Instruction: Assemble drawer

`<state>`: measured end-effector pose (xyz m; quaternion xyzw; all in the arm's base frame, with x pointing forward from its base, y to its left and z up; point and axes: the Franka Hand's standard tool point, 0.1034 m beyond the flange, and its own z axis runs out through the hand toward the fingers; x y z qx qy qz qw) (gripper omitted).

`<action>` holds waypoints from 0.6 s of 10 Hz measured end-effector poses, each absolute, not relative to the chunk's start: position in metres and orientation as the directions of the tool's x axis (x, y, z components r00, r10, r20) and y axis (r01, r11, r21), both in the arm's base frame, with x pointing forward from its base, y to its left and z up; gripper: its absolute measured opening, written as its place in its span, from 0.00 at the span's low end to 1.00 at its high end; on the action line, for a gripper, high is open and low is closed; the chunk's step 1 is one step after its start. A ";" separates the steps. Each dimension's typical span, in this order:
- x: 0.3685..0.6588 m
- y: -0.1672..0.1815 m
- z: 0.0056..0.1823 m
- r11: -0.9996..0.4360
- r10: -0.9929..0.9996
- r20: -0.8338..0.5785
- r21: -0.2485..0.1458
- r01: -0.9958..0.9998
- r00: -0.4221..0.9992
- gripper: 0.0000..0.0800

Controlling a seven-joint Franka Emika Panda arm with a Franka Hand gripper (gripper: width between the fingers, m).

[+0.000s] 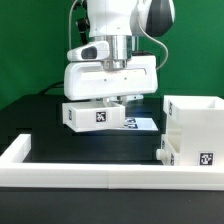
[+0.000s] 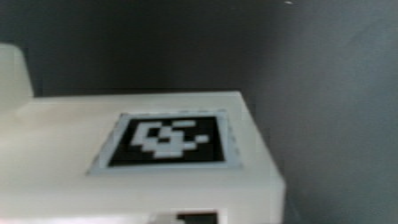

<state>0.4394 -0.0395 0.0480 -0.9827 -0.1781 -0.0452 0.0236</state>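
Drawer parts sit well apart across the black table (image 1: 60, 150). Toward the exterior view's left, one shallow tray (image 1: 97, 115) hangs above the table, clenched under the gripper (image 1: 112, 100); the wrist view shows its tagged white face (image 2: 169, 140) close up. Behind it, the marker board (image 1: 140, 124) lies flat. At the exterior view's right stand the tall boxy case (image 1: 195, 122) and the second tray (image 1: 190, 155), touching the case, by the border wall (image 1: 90, 178). Judging by looks, the tray is light, stiff, smooth plastic, likely slippery; gripping across its thin walls seems surest.
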 end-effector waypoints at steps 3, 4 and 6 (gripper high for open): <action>0.440 -0.042 0.041 -0.783 0.618 0.093 -0.006 0.621 0.780 0.05; 0.450 -0.037 0.039 -0.695 0.716 0.078 -0.009 0.719 0.694 0.05; 0.457 -0.041 0.042 -0.584 0.810 0.061 -0.006 0.811 0.584 0.05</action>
